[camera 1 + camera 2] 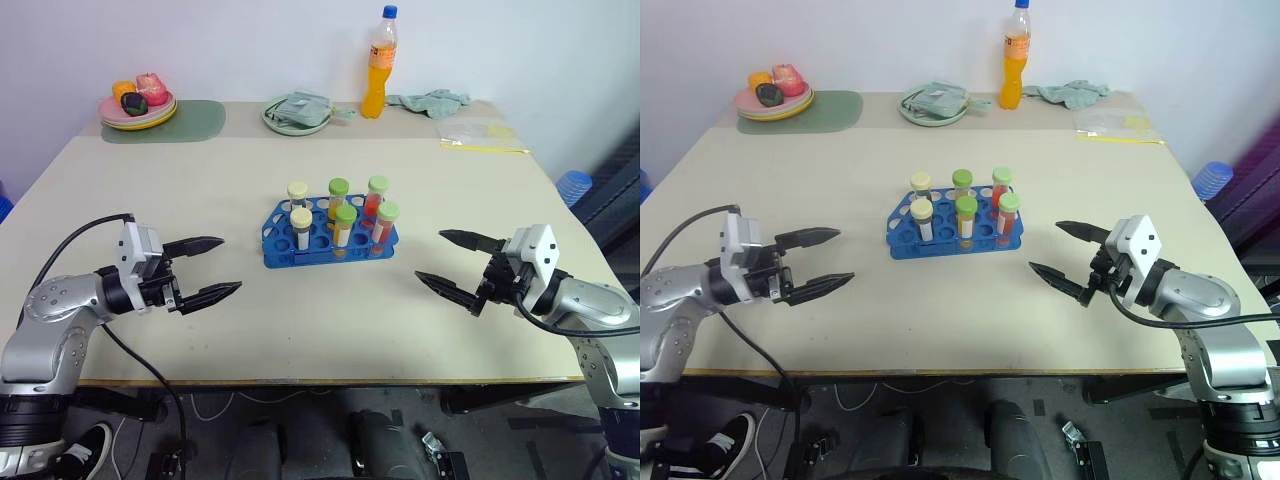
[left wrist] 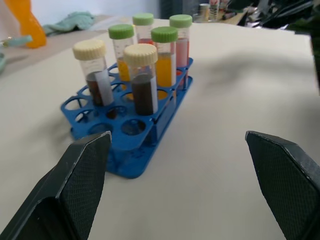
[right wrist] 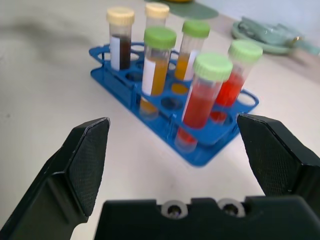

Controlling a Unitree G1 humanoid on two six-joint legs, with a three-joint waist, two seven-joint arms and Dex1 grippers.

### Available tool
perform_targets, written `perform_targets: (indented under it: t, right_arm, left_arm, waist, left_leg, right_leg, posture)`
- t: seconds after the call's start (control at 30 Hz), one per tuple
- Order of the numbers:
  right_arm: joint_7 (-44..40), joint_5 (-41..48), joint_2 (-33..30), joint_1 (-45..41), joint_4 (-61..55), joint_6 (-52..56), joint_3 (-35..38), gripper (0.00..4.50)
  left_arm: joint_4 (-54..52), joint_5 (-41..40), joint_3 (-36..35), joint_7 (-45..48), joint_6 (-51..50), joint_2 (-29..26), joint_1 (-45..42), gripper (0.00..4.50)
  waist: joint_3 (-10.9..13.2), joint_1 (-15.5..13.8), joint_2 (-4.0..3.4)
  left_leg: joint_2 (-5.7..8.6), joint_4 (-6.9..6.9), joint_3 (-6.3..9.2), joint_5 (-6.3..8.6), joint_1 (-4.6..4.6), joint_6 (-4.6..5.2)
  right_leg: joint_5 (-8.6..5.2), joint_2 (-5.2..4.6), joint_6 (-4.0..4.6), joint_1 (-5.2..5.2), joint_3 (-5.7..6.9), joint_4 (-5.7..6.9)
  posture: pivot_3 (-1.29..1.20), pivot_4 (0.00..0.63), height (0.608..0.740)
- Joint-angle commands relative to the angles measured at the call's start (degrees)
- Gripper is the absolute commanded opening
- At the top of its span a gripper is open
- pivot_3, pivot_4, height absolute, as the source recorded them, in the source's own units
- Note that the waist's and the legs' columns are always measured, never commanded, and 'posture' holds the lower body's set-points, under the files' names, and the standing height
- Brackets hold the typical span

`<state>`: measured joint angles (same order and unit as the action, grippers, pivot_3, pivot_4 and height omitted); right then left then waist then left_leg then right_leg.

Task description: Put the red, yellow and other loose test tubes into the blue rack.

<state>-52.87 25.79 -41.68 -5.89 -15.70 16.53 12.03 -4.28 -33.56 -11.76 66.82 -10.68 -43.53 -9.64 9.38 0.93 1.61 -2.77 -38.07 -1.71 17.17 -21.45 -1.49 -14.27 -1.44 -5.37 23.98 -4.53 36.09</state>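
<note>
The blue rack is sitting near the middle of the beige tabletop, and six capped test tubes are standing upright in it. Two cream-capped tubes with dark brown liquid are occupying the end toward the robot's left, two green-capped tubes with yellow-orange liquid are standing in the middle, and two green-capped tubes with red liquid are filling the end toward the robot's right. Several holes along the rack's near side are standing empty. The left tool is hovering above the tabletop to the left of the rack, well apart from it, pointing toward it with its two black fingers spread wide and holding nothing. The right tool is hovering on the opposite side, likewise apart from the rack, its fingers spread wide and empty, pointing inward. Both wrist views are looking at the rack between the parted fingers. At the far edge, an orange drink bottle with a blue cap is standing upright; a green plate with a crumpled cloth is lying just to its left, and a plate of fruit is resting on a green mat at the far left corner. Another crumpled cloth is lying to the bottle's right.
</note>
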Motion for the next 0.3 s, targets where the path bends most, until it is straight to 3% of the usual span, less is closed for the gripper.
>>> perform_targets:
  t: [0.03, 0.3]
  right_arm:
    - [0.23, 0.21, -1.59, -0.07, -2.25, -0.3, 1.86, 4.5]
    - [-0.16, -0.32, -3.46, -2.17, -1.29, -0.09, 0.76, 4.5]
  left_arm:
    - [-0.47, 0.76, 0.63, -0.28, 1.45, 1.61, -0.52, 4.43]
    - [-1.32, 1.12, 0.82, -0.25, 2.32, 3.41, 2.49, 4.43]
  waist:
    - [0.0, 0.07, 0.0]
    - [0.0, 0.12, 0.0]
  left_leg:
    - [0.0, 0.0, 0.0, 0.0, 0.0, 0.0]
    - [0.0, 0.0, 0.0, 0.0, 0.01, 0.0]
  right_leg:
    - [0.0, 0.0, 0.0, 0.0, 0.0, 0.0]
    - [0.0, 0.01, 0.0, 0.0, -0.01, 0.0]
  posture:
    - [0.0, 0.15, 0.74]
    - [0.0, 0.15, 0.74]
